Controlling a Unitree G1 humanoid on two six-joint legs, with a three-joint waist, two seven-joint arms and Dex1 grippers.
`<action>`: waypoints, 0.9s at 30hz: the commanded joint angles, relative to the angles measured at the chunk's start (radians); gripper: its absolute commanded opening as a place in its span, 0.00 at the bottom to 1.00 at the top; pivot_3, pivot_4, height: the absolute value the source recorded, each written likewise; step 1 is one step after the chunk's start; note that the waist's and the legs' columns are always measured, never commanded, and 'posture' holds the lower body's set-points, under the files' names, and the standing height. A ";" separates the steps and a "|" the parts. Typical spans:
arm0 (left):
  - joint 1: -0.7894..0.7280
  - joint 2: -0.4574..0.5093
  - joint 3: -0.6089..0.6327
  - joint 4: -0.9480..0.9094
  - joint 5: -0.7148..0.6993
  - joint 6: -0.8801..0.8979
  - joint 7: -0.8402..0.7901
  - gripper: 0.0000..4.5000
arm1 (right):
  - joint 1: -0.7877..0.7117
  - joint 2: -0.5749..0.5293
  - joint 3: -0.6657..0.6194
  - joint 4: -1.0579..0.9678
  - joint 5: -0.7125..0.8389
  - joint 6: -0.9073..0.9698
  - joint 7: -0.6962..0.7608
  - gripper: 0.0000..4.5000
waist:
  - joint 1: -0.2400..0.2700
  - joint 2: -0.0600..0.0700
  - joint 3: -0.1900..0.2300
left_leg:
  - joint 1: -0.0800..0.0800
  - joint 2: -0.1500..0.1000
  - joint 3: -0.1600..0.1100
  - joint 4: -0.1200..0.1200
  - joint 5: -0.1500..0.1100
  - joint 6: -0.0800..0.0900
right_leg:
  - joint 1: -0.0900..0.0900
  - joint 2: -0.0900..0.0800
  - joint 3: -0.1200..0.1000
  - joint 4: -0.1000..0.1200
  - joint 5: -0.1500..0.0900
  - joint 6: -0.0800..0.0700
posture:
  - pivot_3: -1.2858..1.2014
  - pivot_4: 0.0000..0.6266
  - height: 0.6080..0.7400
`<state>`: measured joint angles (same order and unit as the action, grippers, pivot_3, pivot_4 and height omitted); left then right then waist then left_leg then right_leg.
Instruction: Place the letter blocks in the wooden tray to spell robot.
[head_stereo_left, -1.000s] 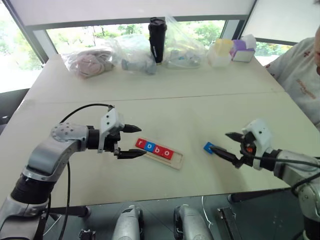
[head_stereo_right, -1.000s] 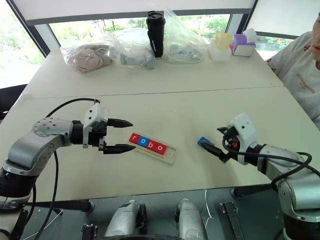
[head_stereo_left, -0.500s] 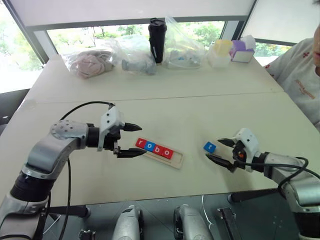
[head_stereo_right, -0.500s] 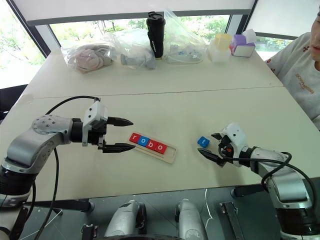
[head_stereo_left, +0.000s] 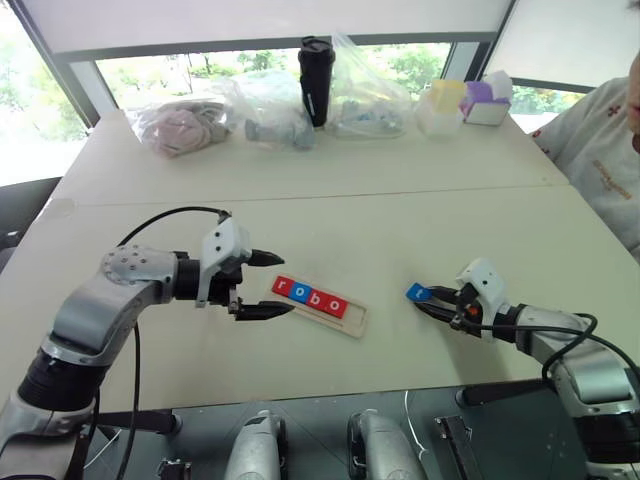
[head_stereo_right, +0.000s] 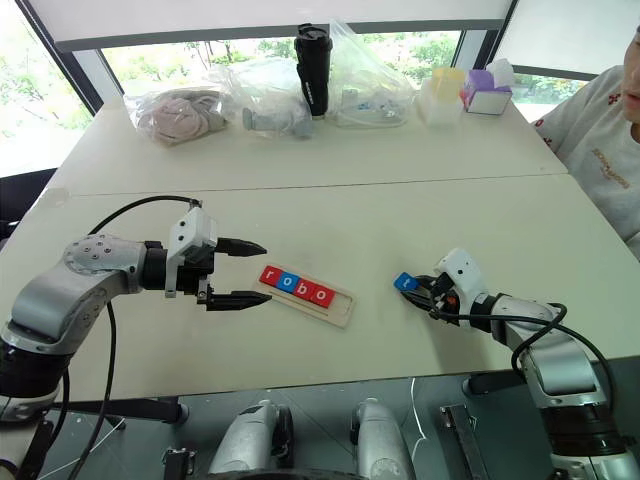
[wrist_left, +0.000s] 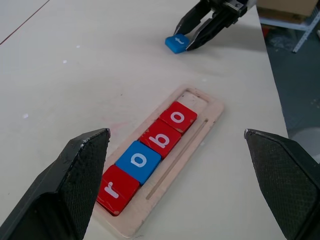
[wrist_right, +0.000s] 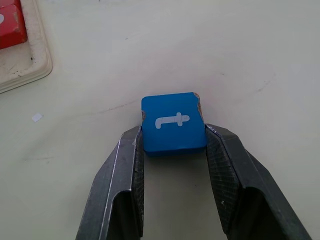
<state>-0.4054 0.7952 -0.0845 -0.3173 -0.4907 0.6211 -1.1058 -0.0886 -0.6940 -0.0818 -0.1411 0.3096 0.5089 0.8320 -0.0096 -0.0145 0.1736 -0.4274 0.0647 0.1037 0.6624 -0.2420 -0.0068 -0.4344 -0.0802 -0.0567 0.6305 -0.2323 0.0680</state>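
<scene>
Tile "t" (wrist_right: 173, 123), blue, lies on the worktop (head_stereo_left: 400, 220), gripped at its sides by the right gripper (wrist_right: 174, 145) fingers. Wooden tray (wrist_left: 200, 131), well apart, holds red "r" (wrist_left: 118, 189), blue "o" (wrist_left: 138, 161), red "b" (wrist_left: 159, 140), red "o" (wrist_left: 178, 116); its end slot is vacant. Left gripper (head_stereo_left: 262, 284) hovers beside the tray, fingers spread wide.

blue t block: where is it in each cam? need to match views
Left eye: blue t block, right of centre, at the right claw.
Right eye, right of centre, at that claw's tips.
Left wrist, near the top, beyond the wooden tray.
Right wrist, centre, between the claw's fingers.
Shared landmark: the tray's empty end slot.
</scene>
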 joint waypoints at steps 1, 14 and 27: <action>-0.007 0.014 0.031 -0.019 -0.010 -0.006 0.002 1.00 | -0.011 -0.023 -0.014 -0.026 -0.007 -0.022 0.001 0.26 | 0.000 0.000 0.000 | 0.000 0.000 0.000 0.000 0.000 0.000 | 0.000 0.000 0.000 0.000 0.000 0.000 | 0.52 0.24 1.00; 0.003 0.067 0.049 -0.017 -0.018 -0.011 -0.050 1.00 | -0.118 -0.085 0.105 -0.351 0.075 0.174 0.020 0.26 | 0.001 0.000 0.000 | 0.000 0.000 -0.001 0.000 0.000 0.000 | 0.000 0.000 0.000 0.000 0.000 0.000 | 0.52 0.24 1.00; 0.055 0.062 0.069 -0.065 -0.037 0.007 -0.002 1.00 | -0.147 -0.003 0.270 -0.462 0.080 0.413 -0.125 0.26 | 0.000 0.000 0.000 | 0.000 0.000 -0.001 0.001 0.000 0.000 | 0.000 -0.001 0.000 0.000 0.000 0.000 | 0.52 0.24 1.00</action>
<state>-0.3465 0.8525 -0.0441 -0.3554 -0.5131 0.6286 -1.1119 -0.2236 -0.7043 0.1887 -0.5675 0.3789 0.9201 0.7138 -0.0095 -0.0145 0.1736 -0.4276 0.0651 0.1027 0.6632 -0.2420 -0.0068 -0.4349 -0.0807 -0.0569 0.6307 -0.2321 0.0676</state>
